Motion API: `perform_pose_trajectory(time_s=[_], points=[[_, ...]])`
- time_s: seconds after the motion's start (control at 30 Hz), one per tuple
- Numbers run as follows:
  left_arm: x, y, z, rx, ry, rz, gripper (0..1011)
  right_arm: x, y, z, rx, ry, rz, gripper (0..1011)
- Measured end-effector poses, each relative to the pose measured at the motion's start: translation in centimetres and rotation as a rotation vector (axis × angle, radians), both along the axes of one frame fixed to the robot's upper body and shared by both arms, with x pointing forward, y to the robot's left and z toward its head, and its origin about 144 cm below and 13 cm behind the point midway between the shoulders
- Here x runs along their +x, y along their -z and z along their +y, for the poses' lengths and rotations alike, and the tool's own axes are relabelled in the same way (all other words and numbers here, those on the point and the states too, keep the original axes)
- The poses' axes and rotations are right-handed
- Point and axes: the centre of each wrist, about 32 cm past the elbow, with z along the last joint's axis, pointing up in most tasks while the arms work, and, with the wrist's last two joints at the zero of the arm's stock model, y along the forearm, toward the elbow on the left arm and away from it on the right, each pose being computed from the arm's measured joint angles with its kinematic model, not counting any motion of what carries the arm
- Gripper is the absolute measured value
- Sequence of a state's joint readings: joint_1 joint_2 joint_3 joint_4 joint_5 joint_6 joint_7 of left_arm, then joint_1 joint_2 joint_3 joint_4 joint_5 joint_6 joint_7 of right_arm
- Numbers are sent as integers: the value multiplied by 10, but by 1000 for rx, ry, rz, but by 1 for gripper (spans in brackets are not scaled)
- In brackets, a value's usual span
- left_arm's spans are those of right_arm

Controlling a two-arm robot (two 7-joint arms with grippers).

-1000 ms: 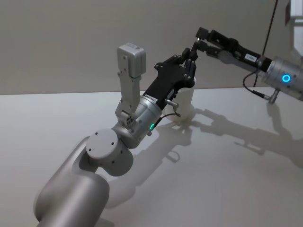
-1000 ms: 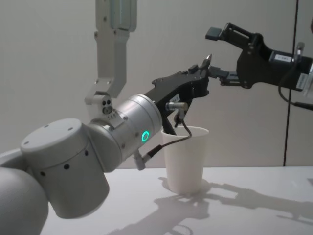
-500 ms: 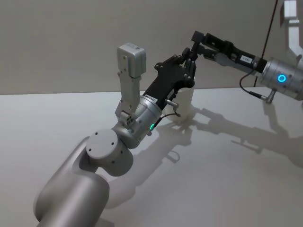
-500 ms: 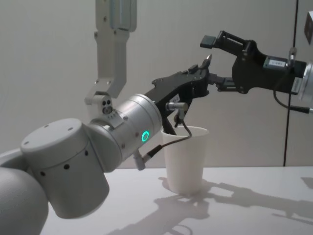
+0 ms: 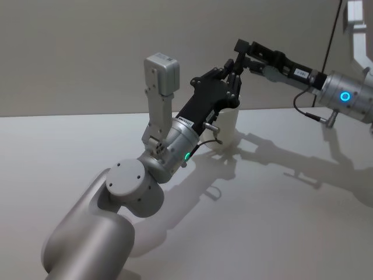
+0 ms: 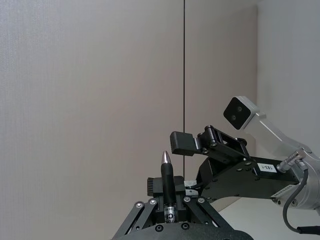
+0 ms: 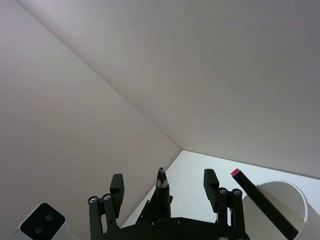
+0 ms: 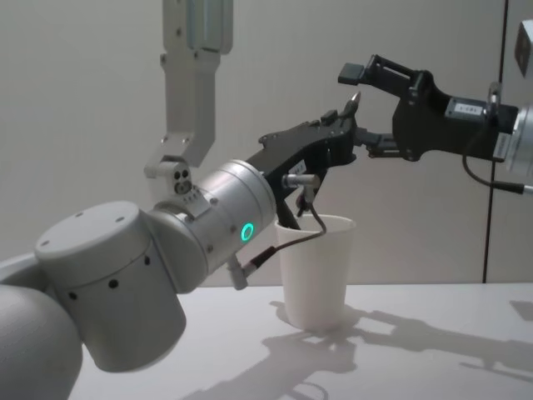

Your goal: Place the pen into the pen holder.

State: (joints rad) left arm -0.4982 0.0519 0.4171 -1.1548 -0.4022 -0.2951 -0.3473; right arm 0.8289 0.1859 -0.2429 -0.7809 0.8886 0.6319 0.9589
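Left gripper [image 6: 169, 202] is clamped on the pen [image 6: 167, 182], tip up, above the cup [image 8: 315, 271] and outside it. Right gripper [image 7: 164, 181] is spread wide, its fingers flanking the pen tip. A dark, pink-ended stick [image 7: 260, 200] crosses the cup rim; cannot tell if it sits inside.

Pen holder [image 8: 315, 267]: standing on the counter [image 8: 433, 358], near its middle.
Left claw [image 8: 348, 132]: hanging above the pen holder's rim, closed on the pen [image 6: 167, 185].
Pen: sticking upward out of the left claw.
Right claw [image 8: 362, 108]: reaching in from the right, its spread fingers flanking the pen's tip.
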Motion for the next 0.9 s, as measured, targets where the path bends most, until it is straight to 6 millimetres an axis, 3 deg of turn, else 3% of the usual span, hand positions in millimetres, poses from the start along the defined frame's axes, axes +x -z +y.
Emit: perform_pose_trajectory(time_s=[0.77,0.9], points=[[0,0,0,0,0,0,123,0,-1,2,4,-8,3,1001],[0,0,0,0,0,0,123,0,-2,2,4,-9,3,933]])
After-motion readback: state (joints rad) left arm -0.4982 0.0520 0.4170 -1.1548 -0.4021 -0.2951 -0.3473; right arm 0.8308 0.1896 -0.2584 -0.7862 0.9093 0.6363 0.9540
